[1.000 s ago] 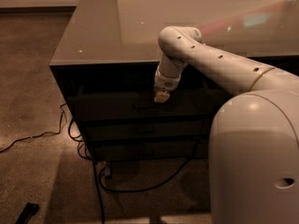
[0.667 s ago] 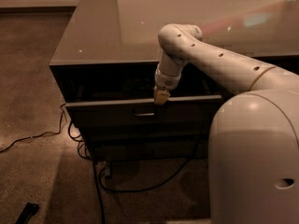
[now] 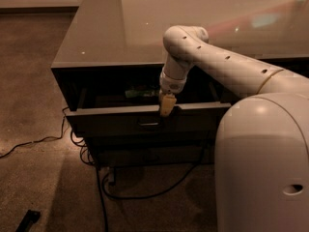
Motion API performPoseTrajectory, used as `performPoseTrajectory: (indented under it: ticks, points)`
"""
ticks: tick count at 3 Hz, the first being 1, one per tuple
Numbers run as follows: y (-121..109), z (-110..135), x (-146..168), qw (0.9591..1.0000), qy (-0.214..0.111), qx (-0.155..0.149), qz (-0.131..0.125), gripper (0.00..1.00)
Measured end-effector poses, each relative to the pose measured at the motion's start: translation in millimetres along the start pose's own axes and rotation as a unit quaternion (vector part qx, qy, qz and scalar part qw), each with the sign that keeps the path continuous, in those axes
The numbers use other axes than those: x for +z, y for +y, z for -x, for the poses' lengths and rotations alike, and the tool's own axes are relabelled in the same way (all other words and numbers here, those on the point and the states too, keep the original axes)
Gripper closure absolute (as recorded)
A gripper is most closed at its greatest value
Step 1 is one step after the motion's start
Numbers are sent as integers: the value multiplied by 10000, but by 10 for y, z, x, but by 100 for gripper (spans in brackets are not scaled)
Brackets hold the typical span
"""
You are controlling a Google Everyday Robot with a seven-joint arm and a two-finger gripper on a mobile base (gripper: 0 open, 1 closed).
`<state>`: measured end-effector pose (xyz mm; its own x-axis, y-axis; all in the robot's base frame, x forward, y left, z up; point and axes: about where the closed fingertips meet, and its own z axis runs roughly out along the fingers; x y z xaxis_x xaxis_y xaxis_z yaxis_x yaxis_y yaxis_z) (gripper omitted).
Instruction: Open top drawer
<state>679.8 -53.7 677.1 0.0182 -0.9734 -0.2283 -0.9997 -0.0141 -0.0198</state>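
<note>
I read the pincer (image 3: 166,106) at the upper edge of the partly open top drawer (image 3: 106,122), long axis 12-to-6, bar pull (image 3: 148,123) at 7 o'clock from it; pincer state I cannot tell.

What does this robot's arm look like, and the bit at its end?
The arm is smooth, creamy-white and tube-shaped with rounded joints. A row of small dark dots runs along it, and there is a thin ring near its bulky rounded shell. The gripper, at the front edge of the top drawer, is small and tan.
</note>
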Motion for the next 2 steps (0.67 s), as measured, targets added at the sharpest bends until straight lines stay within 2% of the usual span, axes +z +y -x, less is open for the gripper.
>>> performPoseTrajectory:
  ticks: [1,2]
  points:
    - [-45,143,-93,9997,72,-174,-180,0]
    - [36,199,-176,9992,133,-211,-315,0]
